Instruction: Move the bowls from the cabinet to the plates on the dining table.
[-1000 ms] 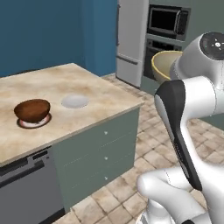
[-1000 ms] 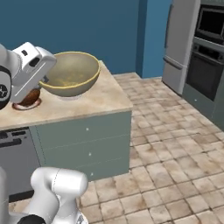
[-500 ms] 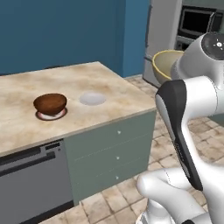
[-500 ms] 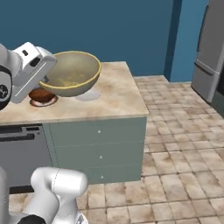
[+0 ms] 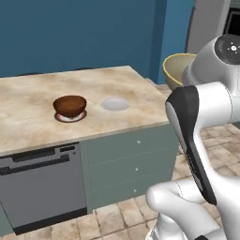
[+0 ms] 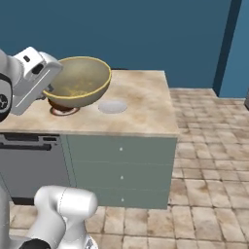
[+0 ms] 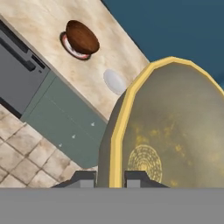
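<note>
On the beige marble-veined dining table (image 5: 33, 101) with its grey-green base, three things are sitting near the front edge — everything else is hanging in the air above the floor. The table top is stretching wide across the left base view and running back toward the blue wall (image 5: 70, 33); a grey dishwasher front (image 5: 40, 185) is sitting under its left part, and three grey-green drawers (image 5: 129, 164) are stacking beside that. The white arm is carrying the pale yellowish-olive bowl (image 6: 80, 80) up off the table, tilting it slightly, with the inside showing in the right base view. The gripper (image 7: 110, 178) is pinching the bowl's rim, one fingertip (image 7: 85, 178) outside the wall and the other inside, clamped tight on it; in the hand view the yellow rim is running straight up from between the tips. The dark reddish-brown bowl (image 5: 70, 105) is sitting upright on a plate (image 5: 70, 117), whose red and white edge is peeking out under it. Just beside it, apart and not touching, a second plate (image 5: 115, 104) is lying bare and is looking pale grey-white from here — the pattern is too washed out to tell. Tan stone floor tiles (image 6: 204, 160) are covering the ground to the right of the table.
</note>
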